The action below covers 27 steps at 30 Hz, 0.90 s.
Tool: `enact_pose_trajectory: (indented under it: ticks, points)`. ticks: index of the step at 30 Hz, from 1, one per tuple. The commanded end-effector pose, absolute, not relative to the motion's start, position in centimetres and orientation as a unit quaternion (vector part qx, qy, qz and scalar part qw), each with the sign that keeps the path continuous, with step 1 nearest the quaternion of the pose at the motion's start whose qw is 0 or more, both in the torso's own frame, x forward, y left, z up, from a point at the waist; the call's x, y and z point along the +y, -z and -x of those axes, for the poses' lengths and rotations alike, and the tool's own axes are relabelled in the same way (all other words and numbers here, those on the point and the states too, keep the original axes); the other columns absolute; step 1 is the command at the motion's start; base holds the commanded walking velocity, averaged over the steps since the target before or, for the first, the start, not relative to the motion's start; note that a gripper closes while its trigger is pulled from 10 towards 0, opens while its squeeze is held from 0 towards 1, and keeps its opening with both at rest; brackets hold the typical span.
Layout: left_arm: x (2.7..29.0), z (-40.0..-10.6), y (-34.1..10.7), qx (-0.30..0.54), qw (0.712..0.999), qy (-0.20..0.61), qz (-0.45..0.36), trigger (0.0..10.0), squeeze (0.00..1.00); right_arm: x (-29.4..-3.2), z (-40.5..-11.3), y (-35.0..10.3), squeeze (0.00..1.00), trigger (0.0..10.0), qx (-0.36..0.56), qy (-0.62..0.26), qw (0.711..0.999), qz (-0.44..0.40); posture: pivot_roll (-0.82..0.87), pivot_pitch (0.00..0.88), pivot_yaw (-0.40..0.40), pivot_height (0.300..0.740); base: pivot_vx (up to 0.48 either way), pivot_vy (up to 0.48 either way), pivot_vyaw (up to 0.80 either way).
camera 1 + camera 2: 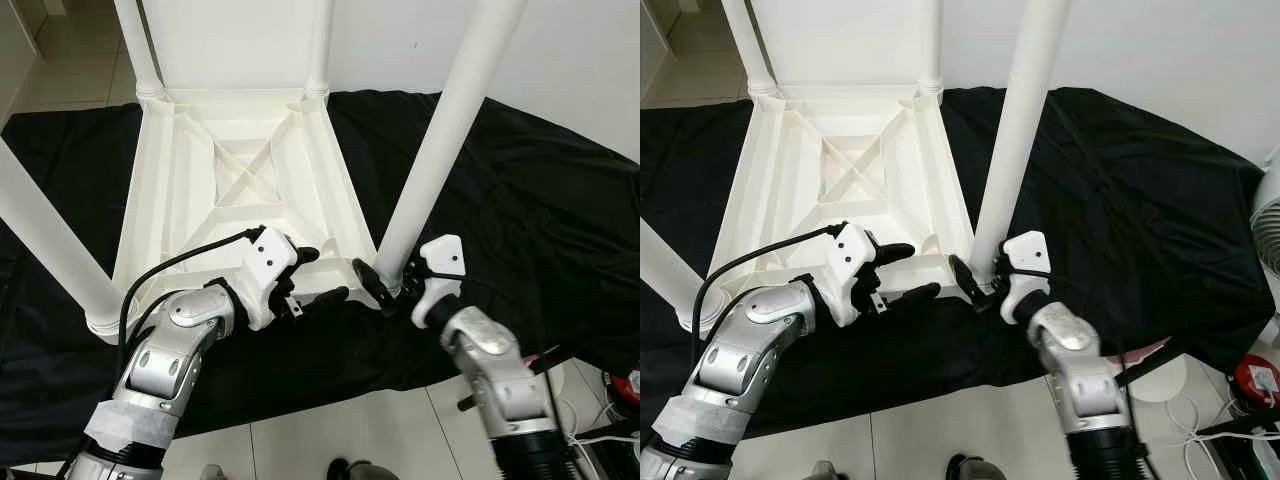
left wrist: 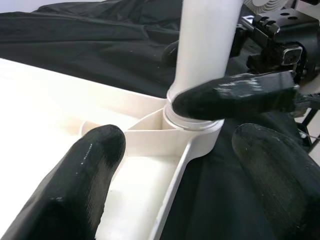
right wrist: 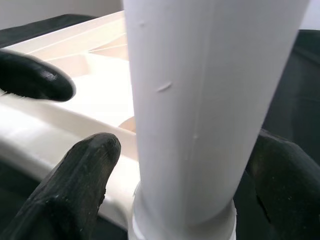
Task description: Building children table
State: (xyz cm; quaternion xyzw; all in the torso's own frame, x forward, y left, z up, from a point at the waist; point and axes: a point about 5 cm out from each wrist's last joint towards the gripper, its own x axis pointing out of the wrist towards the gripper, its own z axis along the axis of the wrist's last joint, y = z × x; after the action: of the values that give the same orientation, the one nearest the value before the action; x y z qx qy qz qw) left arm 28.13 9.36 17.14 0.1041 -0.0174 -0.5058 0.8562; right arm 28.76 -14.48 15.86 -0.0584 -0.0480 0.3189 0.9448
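Note:
A white plastic children's table [image 1: 180, 180] lies upside down on a black cloth [image 1: 520, 200], its legs pointing up. The near right leg [image 1: 440, 130] stands in its corner socket [image 2: 195, 127]. My right gripper [image 1: 385, 283] is open around the base of this leg, one black finger [image 3: 85, 170] on each side. My left gripper [image 1: 320, 276] is open at the table's near rim, just left of that corner. One of its fingers [image 2: 85, 165] is over the table's inside and the other over the cloth.
Three more legs rise from the table: near left [image 1: 45, 240], far left [image 1: 135, 40] and far right [image 1: 320, 40]. A white fan [image 1: 1270, 210] and a red object [image 1: 1258, 380] sit at the right on the tiled floor [image 1: 330, 430].

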Motion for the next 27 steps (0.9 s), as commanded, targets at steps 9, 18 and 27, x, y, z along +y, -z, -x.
enact_pose_trajectory:
  ticks: [9,18,27]
  points:
    - [9.4,-27.9,-17.3,-0.012,0.85,0.516,-0.106,10.0,0.0,-15.0,-30.0,-15.9,0.0,10.0,-0.033,-0.392,0.914,0.095,0.0,0.133,-0.077,0.74,0.0,0.0,0.0]
    - [9.6,-27.5,-17.1,-0.003,0.846,0.524,-0.095,10.0,0.0,-15.2,-30.4,-14.9,0.0,0.0,-0.014,-0.424,0.901,0.095,0.0,0.14,-0.061,0.74,0.0,0.0,0.0]
    - [9.7,-27.6,-17.2,0.0,0.846,0.525,-0.093,10.0,0.0,-14.7,-30.0,-14.3,0.0,0.0,-0.012,-0.409,0.91,0.072,0.01,0.14,-0.055,0.74,0.0,0.0,0.0]
